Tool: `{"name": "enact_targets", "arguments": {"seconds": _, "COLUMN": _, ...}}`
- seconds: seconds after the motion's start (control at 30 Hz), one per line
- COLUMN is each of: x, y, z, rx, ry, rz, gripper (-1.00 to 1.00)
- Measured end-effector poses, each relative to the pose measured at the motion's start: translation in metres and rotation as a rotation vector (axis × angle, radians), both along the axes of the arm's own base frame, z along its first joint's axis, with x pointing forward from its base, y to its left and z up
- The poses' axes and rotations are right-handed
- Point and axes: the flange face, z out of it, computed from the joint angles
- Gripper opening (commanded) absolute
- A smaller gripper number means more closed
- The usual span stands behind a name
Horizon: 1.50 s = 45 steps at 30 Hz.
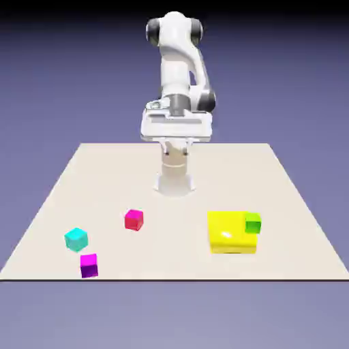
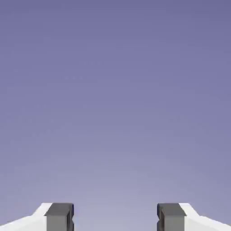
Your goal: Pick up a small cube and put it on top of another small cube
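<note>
The small cube (image 1: 88, 265), glossy purple, lies near the table's front edge at the exterior view's left. Just behind it is a cyan cube (image 1: 76, 238), and further back a crimson-pink cube (image 1: 133, 219). My gripper (image 1: 176, 136) hangs high above the far middle of the table, well away from every cube. In the hand view the gripper (image 2: 115, 219) is open: two grey fingertips (image 2: 59, 216) stand wide apart with only the blue-violet backdrop between them. No cube shows in the hand view.
A large yellow block (image 1: 230, 233) sits at the exterior view's right, with a small green cube (image 1: 253, 223) at its far right corner. The robot's base (image 1: 175, 178) stands on the beige table (image 1: 286, 204) at the far middle.
</note>
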Motion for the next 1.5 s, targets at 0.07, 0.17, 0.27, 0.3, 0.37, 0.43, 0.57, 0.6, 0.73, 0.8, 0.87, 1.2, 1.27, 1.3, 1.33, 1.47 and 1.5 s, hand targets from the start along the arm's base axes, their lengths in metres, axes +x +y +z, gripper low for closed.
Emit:
{"name": "enact_targets", "arguments": {"seconds": 0.07, "x": 0.016, "y": -0.017, "z": -0.011, "rx": -0.018, "ry": 0.051, "rz": 0.001, "gripper": 0.00}}
{"name": "enact_targets", "arguments": {"seconds": 0.17, "x": 0.038, "y": -0.044, "z": -0.031, "rx": -0.040, "ry": 0.126, "rz": 0.006, "gripper": 0.00}}
{"name": "enact_targets", "arguments": {"seconds": 0.27, "x": 0.058, "y": -0.073, "z": -0.055, "rx": -0.056, "ry": 0.201, "rz": 0.016, "gripper": 0.00}}
{"name": "enact_targets", "arguments": {"seconds": 0.3, "x": 0.064, "y": -0.083, "z": -0.063, "rx": -0.060, "ry": 0.225, "rz": 0.020, "gripper": 0.00}}
{"name": "enact_targets", "arguments": {"seconds": 0.37, "x": 0.074, "y": -0.104, "z": -0.081, "rx": -0.066, "ry": 0.273, "rz": 0.030, "gripper": 0.00}}
{"name": "enact_targets", "arguments": {"seconds": 0.43, "x": 0.082, "y": -0.129, "z": -0.101, "rx": -0.068, "ry": 0.321, "rz": 0.032, "gripper": 0.00}}
{"name": "enact_targets", "arguments": {"seconds": 0.57, "x": 0.094, "y": -0.169, "z": -0.143, "rx": -0.069, "ry": 0.410, "rz": 0.064, "gripper": 0.00}}
{"name": "enact_targets", "arguments": {"seconds": 0.6, "x": 0.096, "y": -0.179, "z": -0.154, "rx": -0.068, "ry": 0.431, "rz": 0.074, "gripper": 0.00}}
{"name": "enact_targets", "arguments": {"seconds": 0.73, "x": 0.099, "y": -0.220, "z": -0.201, "rx": -0.059, "ry": 0.510, "rz": 0.111, "gripper": 0.00}}
{"name": "enact_targets", "arguments": {"seconds": 0.8, "x": 0.098, "y": -0.241, "z": -0.225, "rx": -0.051, "ry": 0.547, "rz": 0.132, "gripper": 0.00}}
{"name": "enact_targets", "arguments": {"seconds": 0.87, "x": 0.094, "y": -0.261, "z": -0.251, "rx": -0.041, "ry": 0.581, "rz": 0.153, "gripper": 0.00}}
{"name": "enact_targets", "arguments": {"seconds": 1.2, "x": 0.100, "y": -0.266, "z": -0.314, "rx": -0.038, "ry": 0.592, "rz": 0.162, "gripper": -1.00}}
{"name": "enact_targets", "arguments": {"seconds": 1.27, "x": 0.097, "y": -0.267, "z": -0.286, "rx": -0.039, "ry": 0.592, "rz": 0.162, "gripper": -1.00}}
{"name": "enact_targets", "arguments": {"seconds": 1.3, "x": 0.095, "y": -0.267, "z": -0.272, "rx": -0.038, "ry": 0.592, "rz": 0.162, "gripper": -1.00}}
{"name": "enact_targets", "arguments": {"seconds": 1.33, "x": 0.092, "y": -0.268, "z": -0.259, "rx": -0.037, "ry": 0.592, "rz": 0.159, "gripper": -1.00}}
{"name": "enact_targets", "arguments": {"seconds": 1.47, "x": 0.052, "y": -0.292, "z": -0.240, "rx": 0.022, "ry": 0.592, "rz": 0.008, "gripper": -1.00}}
{"name": "enact_targets", "arguments": {"seconds": 1.5, "x": 0.041, "y": -0.298, "z": -0.235, "rx": 0.035, "ry": 0.592, "rz": -0.029, "gripper": -1.00}}
